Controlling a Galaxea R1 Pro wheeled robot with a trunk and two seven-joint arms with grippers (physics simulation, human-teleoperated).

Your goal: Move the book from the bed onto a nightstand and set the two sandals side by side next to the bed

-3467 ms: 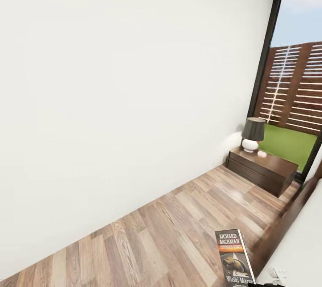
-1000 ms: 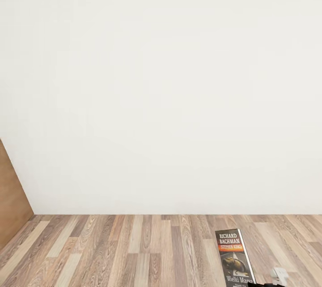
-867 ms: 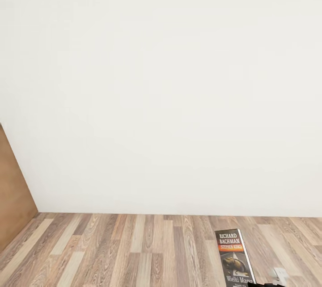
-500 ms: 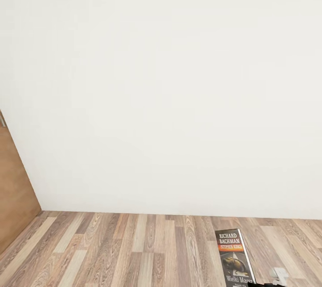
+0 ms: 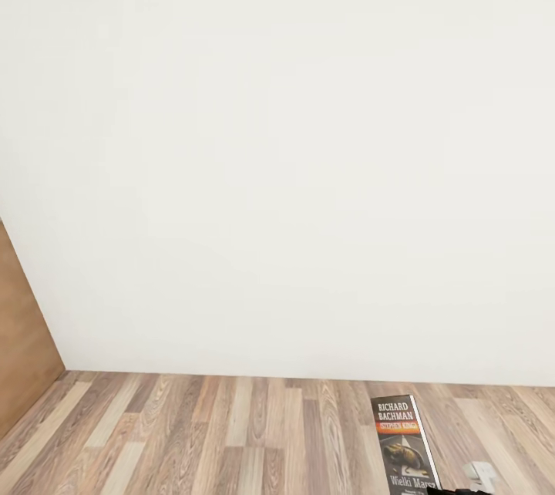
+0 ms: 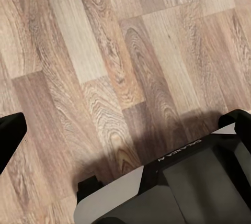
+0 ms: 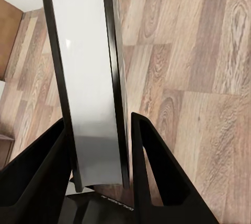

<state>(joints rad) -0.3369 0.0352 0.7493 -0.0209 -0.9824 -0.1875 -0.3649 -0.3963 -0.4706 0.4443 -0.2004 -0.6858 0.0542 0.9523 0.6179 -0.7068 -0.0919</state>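
Between right tool (image 7: 99,150) fingers, upright book (image 5: 403,445), open plank floor (image 5: 193,441) ahead

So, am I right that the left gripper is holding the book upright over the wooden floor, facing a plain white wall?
Not quite: the right gripper holds the book, as the right wrist view shows, with its fingers closed on the lower edge. The rest stands: the book is upright over the wooden floor, facing a plain white wall.

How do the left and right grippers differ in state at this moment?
The right gripper is shut on the book, gripping its edge between both fingers; the left gripper is open and holds nothing. The book stands upright before the right one; the left faces bare wood floor. Both have black fingers.
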